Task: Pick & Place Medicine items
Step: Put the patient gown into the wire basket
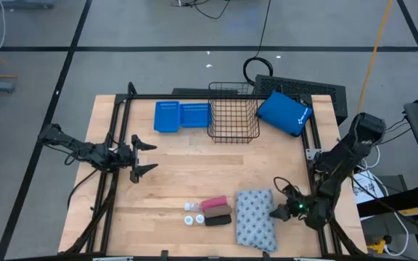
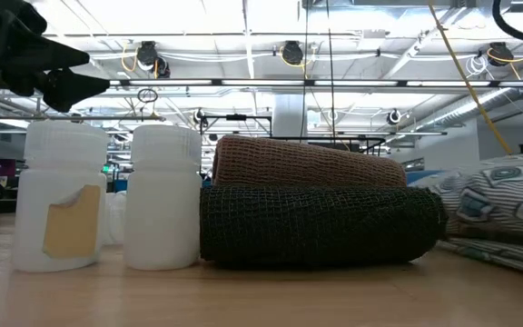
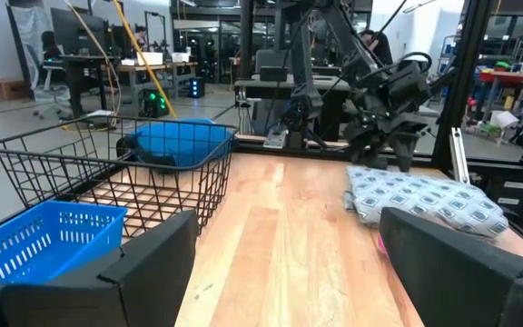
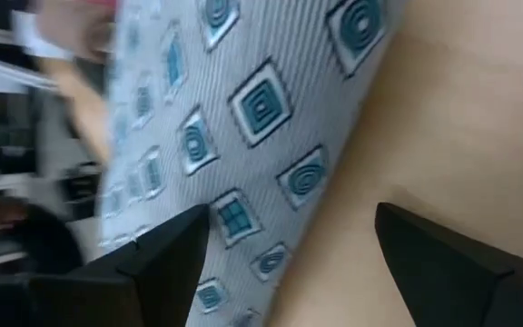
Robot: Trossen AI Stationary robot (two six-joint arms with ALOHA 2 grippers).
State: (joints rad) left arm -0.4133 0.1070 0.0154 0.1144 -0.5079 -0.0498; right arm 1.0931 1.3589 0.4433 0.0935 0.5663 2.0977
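Medicine items cluster at lower centre of the worktop (image 1: 165, 181): three white bottles (image 1: 189, 213), pink, brown and black rolls, then the patterned soft pack (image 1: 255, 218), long axis up-down. Left gripper (image 1: 142, 154) waits at left, fingers open. Right gripper (image 1: 280, 200), fingers spread, sits just right of the pack's edge, clearly nearer.

You get even, bright overhead light across the pale wooden table (image 1: 194, 174), with only faint, soft shadows under the arms. At table height, the ceiling's long white strip lamps (image 2: 243, 27) blow out to glare, and two of the small white round plastic bottles (image 2: 107, 195) sit backlit against them. Your right wrist picture is smeared with motion blur: the grey-white soft pack with blue square patterns (image 4: 243, 136) streaks diagonally. Your left wrist picture blurs only its near dark fingers (image 3: 152, 263).
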